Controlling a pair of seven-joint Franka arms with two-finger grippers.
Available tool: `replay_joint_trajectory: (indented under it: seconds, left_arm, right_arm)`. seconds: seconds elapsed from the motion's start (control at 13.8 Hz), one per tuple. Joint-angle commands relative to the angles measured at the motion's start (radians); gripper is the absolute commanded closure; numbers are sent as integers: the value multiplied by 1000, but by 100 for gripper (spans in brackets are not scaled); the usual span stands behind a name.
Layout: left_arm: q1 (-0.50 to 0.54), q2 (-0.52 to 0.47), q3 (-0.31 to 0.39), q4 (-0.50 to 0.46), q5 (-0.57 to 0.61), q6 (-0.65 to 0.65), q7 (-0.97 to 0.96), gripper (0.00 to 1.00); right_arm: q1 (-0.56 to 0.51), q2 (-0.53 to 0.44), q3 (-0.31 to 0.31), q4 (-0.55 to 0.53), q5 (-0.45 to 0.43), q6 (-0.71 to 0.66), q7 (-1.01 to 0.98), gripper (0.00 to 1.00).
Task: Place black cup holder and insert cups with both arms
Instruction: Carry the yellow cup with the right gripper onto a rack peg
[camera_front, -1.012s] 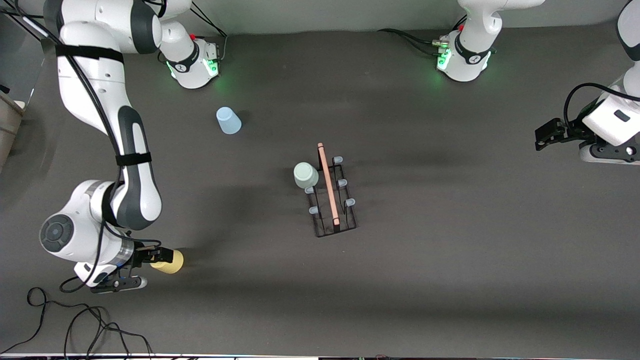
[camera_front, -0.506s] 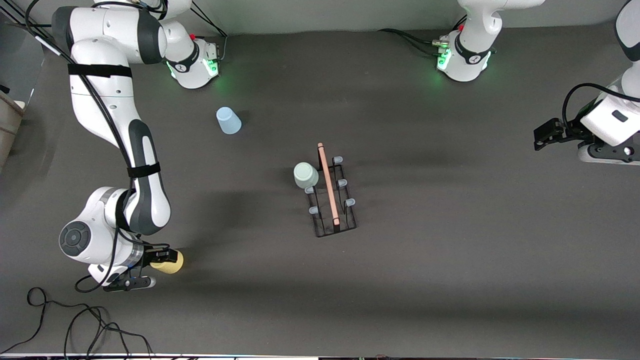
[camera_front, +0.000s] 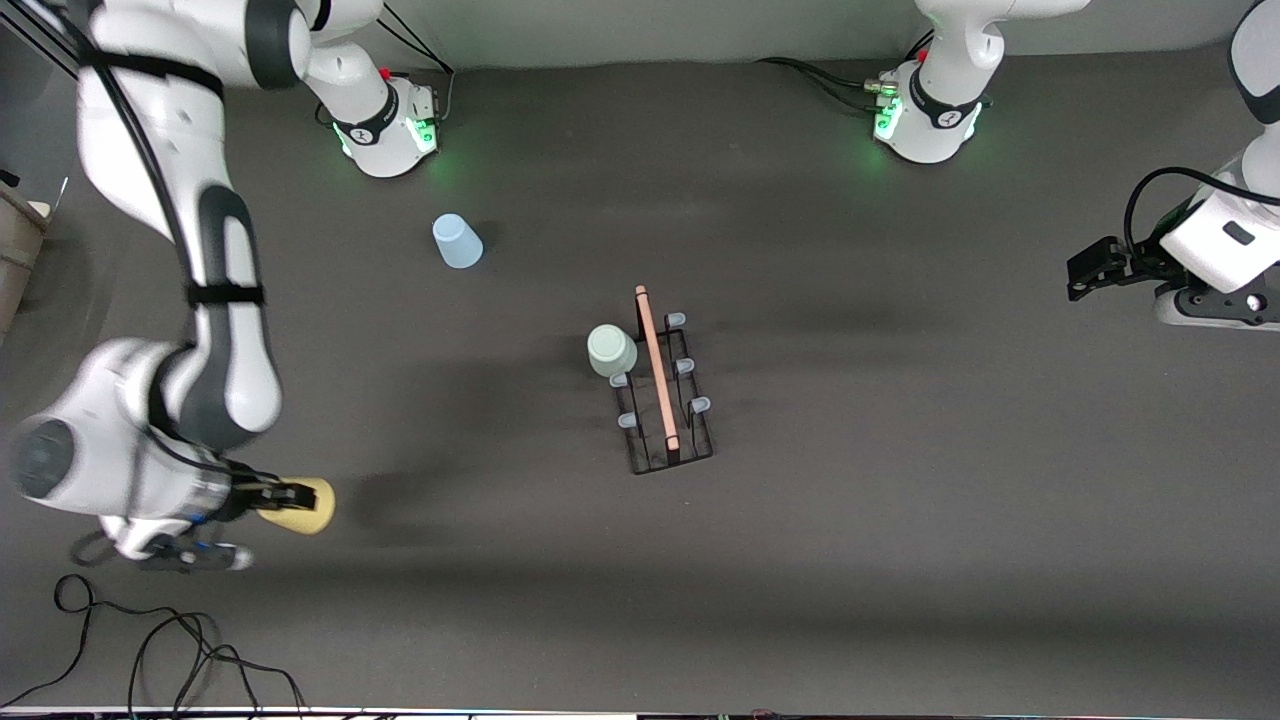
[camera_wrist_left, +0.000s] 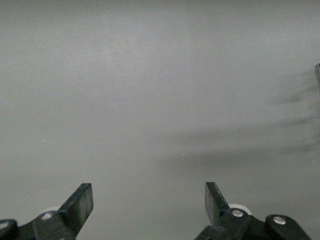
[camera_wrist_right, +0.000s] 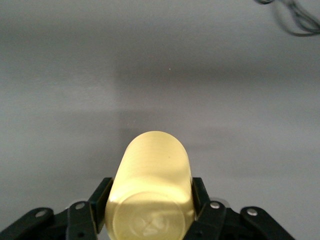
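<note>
Upside down, the pale yellow cup (camera_front: 303, 506) sits clamped in the right end effector (camera_front: 281, 497).

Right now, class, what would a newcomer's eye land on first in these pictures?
The right gripper, shut on the yellow cup at the right arm's end of the table. Next, mid-table, the black cup holder with the mint green cup on it.
</note>
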Motion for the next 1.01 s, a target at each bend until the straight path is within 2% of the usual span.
replay_joint_trajectory:
  seconds: [0.0,0.14,0.29,0.43,0.51,0.65,0.8,0.94]
  left_arm:
    - [-4,-14,3,-9,11,-1,11,0]
    - [-2,-14,3,-9,11,-1,11,0]
    - [-2,-14,3,-10,11,-1,11,0]
    - [-2,-14,3,-10,11,-1,11,0]
    - [-2,-12,3,-10,11,-1,11,0]
    - [-2,-12,3,-10,11,4,11,0]
    - [-2,-12,3,-10,11,7,12,0]
    - [-1,-11,3,-10,11,8,12,0]
  right_arm:
    - [76,-177,-10,-39,-122,-144,199,84]
    - [128,-243,-9,-31,-129,-235,391,84]
    - [207,-248,-3,13,-123,-310,642,84]
    - [316,-235,1,33,-114,-310,909,84]
    - [359,-215,2,56,-104,-301,1047,84]
    - [430,-103,4,186,-75,-293,1300,84]
    - [484,-11,5,294,-51,-277,1488,84]
    - [528,38,8,328,-49,-199,1606,84]
